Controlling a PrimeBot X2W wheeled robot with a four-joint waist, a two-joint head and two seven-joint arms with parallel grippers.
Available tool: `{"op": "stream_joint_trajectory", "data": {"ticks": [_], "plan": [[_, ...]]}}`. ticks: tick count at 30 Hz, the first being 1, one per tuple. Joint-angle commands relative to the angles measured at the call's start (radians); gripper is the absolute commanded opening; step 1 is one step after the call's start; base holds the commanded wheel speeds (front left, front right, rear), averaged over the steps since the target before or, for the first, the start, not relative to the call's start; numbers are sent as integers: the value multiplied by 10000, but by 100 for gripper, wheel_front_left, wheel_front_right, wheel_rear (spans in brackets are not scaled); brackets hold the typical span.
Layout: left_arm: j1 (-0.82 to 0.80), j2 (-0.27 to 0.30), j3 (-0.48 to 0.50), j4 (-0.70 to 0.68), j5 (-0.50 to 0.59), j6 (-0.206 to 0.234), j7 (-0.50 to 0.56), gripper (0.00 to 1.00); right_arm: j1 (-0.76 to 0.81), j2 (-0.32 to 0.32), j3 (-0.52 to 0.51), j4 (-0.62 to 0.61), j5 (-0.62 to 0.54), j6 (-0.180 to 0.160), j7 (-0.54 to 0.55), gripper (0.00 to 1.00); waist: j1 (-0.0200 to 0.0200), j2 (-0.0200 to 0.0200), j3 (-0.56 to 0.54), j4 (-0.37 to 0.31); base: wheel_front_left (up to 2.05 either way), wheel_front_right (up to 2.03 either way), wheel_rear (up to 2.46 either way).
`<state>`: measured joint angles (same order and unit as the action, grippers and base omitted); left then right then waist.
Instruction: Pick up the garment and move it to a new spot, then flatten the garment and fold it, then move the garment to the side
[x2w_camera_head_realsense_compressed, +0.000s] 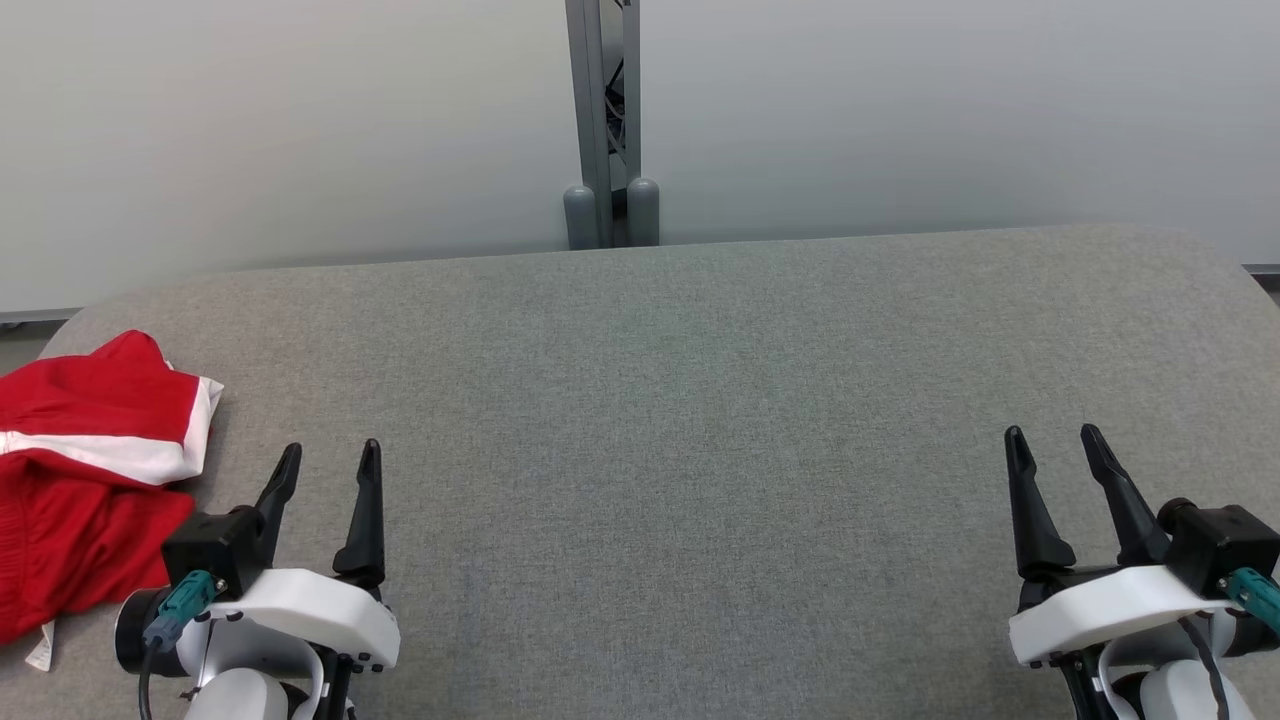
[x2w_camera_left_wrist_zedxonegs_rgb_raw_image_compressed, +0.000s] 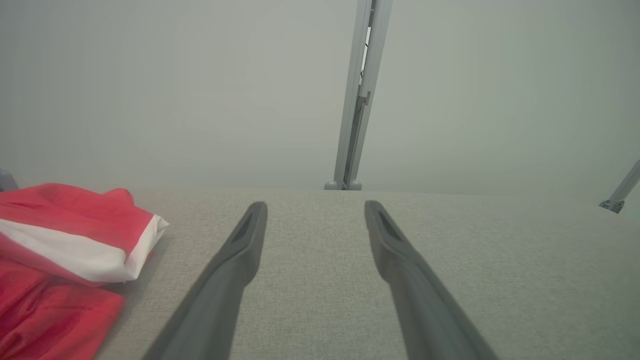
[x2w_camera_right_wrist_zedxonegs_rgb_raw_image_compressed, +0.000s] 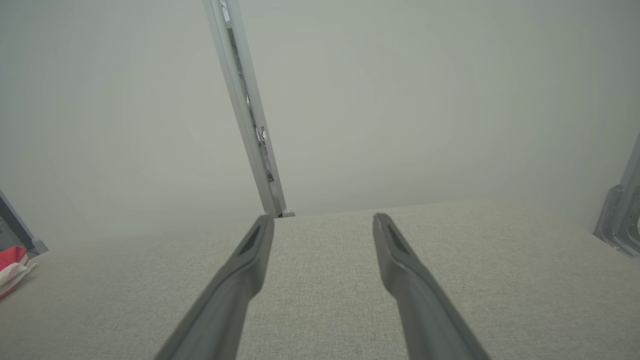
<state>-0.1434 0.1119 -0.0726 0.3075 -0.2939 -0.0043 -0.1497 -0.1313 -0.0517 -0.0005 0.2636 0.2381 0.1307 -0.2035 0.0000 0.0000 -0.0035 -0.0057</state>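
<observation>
A red garment (x2w_camera_head_realsense_compressed: 85, 470) with a white stripe lies bunched at the left edge of the grey table (x2w_camera_head_realsense_compressed: 680, 420), partly cut off by the head view's left border. My left gripper (x2w_camera_head_realsense_compressed: 331, 460) stands open just to its right, apart from the cloth, nothing between its fingers. In the left wrist view the garment (x2w_camera_left_wrist_zedxonegs_rgb_raw_image_compressed: 65, 260) sits left of the open gripper (x2w_camera_left_wrist_zedxonegs_rgb_raw_image_compressed: 315, 207). Far across the table, my right gripper (x2w_camera_head_realsense_compressed: 1050, 440) is open and empty at the lower right. The right wrist view has the open gripper (x2w_camera_right_wrist_zedxonegs_rgb_raw_image_compressed: 324, 220) and a sliver of the garment (x2w_camera_right_wrist_zedxonegs_rgb_raw_image_compressed: 14, 267) at the far left.
A grey metal post (x2w_camera_head_realsense_compressed: 605, 120) with two rounded feet stands behind the table's far edge against a pale wall. A small white label (x2w_camera_head_realsense_compressed: 42, 650) pokes out from the garment's near edge. The table's corners are rounded. A metal bracket (x2w_camera_right_wrist_zedxonegs_rgb_raw_image_compressed: 620, 215) shows at the right.
</observation>
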Motion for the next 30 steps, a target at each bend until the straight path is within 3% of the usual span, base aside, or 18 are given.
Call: {"op": "stream_joint_trajectory", "data": {"ticks": [1,15,30], "plan": [[-89,36,69,-17,142,46,29,100,69,-34,14,-51,-115,0,-101,100,0,0,-1,-1,0,0,0],[-191,63,106,69,834,232,156,100,129,3,39,132,-439,0,-473,100,0,0,2,-26,0,0,0],[-212,120,-32,214,634,279,134,100,63,-5,-79,260,-472,0,-281,100,0,0,-31,-11,0,0,0]]}}
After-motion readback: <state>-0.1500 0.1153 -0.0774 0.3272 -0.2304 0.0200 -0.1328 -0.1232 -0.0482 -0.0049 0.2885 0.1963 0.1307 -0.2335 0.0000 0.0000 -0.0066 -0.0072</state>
